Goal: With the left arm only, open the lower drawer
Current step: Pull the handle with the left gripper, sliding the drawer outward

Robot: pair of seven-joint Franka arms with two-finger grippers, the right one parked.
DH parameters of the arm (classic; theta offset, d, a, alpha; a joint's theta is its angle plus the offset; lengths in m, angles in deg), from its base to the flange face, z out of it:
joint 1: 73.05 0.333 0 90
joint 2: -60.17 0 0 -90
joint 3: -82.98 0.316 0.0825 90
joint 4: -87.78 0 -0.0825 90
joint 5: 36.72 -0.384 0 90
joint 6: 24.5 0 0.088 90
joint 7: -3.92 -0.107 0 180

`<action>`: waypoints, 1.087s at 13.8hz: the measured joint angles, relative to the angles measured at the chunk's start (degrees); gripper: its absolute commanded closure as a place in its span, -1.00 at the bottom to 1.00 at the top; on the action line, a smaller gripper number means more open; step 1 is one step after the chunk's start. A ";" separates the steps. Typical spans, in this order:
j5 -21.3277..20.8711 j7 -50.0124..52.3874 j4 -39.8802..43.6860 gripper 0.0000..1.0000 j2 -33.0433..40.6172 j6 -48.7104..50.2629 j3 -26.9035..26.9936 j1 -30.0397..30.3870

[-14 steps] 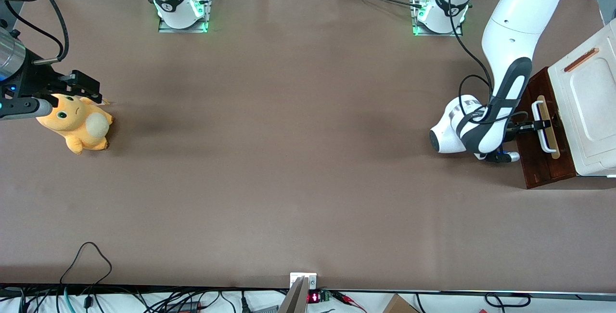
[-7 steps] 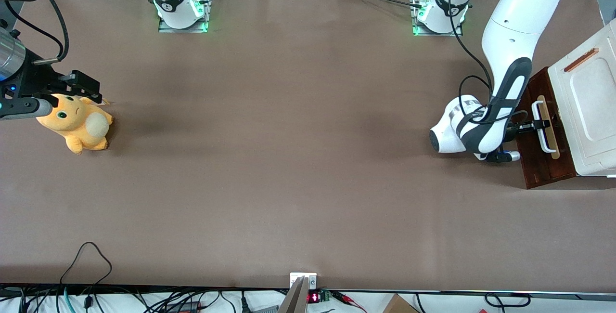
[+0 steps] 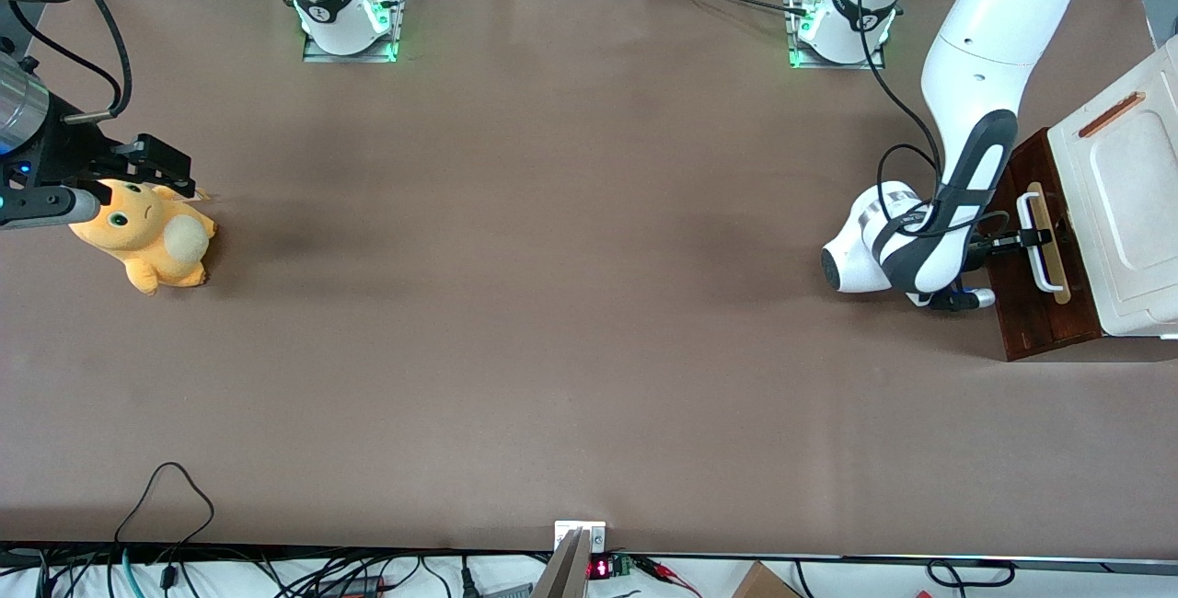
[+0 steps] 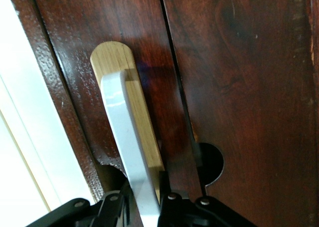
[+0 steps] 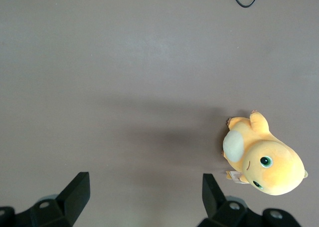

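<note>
Now, front view: the left arm [image 3: 975, 74] reaches down to the cabinet at the working arm's end of the table. Its gripper [image 3: 1038, 237] sits at the white loop handle [image 3: 1037, 244] of the lower drawer [image 3: 1035, 313], fingers either side of the bar. The drawer front is hardly out from under the white cabinet top [image 3: 1127, 193]. One drawer handle, one plush toy [image 3: 147, 235] well apart, toward the parked arm's end.

Left wrist view: the handle [image 4: 127, 152] runs between the two black fingers [image 4: 192, 209], which look clenched on it. Pale wood strip [image 4: 130, 102] under it, dark drawer front [image 4: 234, 87] all round.

Judgement: the grasp is made and the pull is barely begun. Next comes a straight draw away from the cabinet.
</note>
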State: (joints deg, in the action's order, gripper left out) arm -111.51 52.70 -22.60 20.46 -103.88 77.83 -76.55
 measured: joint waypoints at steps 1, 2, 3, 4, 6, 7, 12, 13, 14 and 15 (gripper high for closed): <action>0.00 0.04 0.01 0.67 0.00 0.00 0.00 0.00; 0.01 0.06 0.01 0.67 0.00 0.00 0.00 0.00; 0.01 0.09 0.01 0.67 0.00 0.00 -0.01 0.00; 0.13 0.16 0.07 0.67 0.01 0.00 -0.02 -0.01; 1.36 0.24 0.78 0.67 0.09 -0.01 -0.20 -0.06; 2.14 0.24 1.28 0.67 0.12 -0.01 -0.55 -0.10; 3.09 0.25 1.77 0.67 0.20 0.04 -1.09 -0.30; 3.10 0.25 1.77 0.67 0.20 0.04 -1.09 -0.30; 3.10 0.25 1.78 0.67 0.20 0.04 -1.11 -0.30; 3.12 0.28 1.78 0.67 0.20 0.04 -1.17 -0.30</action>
State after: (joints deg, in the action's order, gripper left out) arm -108.39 52.98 -20.82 20.66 -103.84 76.66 -76.85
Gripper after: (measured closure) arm 0.784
